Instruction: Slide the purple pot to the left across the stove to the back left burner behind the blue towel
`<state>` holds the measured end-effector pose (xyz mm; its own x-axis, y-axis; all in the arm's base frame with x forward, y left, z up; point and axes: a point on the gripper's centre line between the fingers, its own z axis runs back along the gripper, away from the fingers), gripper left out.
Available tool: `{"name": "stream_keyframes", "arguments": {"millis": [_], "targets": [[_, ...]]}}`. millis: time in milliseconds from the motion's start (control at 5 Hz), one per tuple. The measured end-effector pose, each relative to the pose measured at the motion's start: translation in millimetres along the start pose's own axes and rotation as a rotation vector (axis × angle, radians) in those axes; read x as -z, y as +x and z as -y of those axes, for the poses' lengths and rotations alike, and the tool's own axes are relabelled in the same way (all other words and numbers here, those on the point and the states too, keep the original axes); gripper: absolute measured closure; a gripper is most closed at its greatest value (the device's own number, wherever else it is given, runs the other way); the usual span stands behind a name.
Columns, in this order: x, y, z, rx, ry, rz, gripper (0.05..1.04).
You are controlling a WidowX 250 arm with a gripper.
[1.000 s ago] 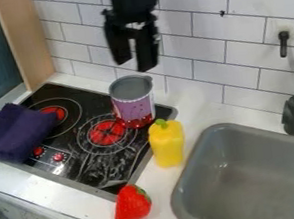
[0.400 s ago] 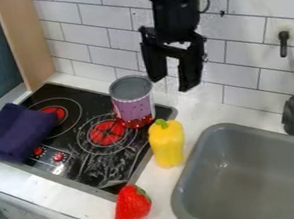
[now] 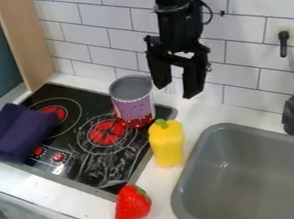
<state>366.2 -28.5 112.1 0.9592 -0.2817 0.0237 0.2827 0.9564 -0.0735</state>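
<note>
Pale countertop (image 3: 59, 193) holds a toy strawberry (image 3: 132, 204) nearest me; farther back, a toy yellow bell pepper (image 3: 167, 147) sits beside the cooktop (image 3: 106, 164), a purple-labelled tin can (image 3: 133, 103) on it. The black gripper (image 3: 177, 90), jaws apart and empty, has swung right and dropped, bringing it nearer the pepper.

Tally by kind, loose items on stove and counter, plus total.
Toy food: 2 (yellow pepper, red strawberry)
Cans: 1 (open-topped can)
Cloths: 1 (dark purple cloth)
Total: 4
</note>
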Motion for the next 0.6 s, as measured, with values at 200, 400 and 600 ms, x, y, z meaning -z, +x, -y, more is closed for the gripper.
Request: {"name": "stream_keyframes", "arguments": {"millis": [200,400,600], "targets": [[3.3,7.1,0.2,-0.023,-0.006,0.036,0.083],[19.9,8.9,2.3,-0.052,-0.032,0.029,0.083],[34.9,10.5,0.5,-0.092,-0.033,0.016,0.083]]}}
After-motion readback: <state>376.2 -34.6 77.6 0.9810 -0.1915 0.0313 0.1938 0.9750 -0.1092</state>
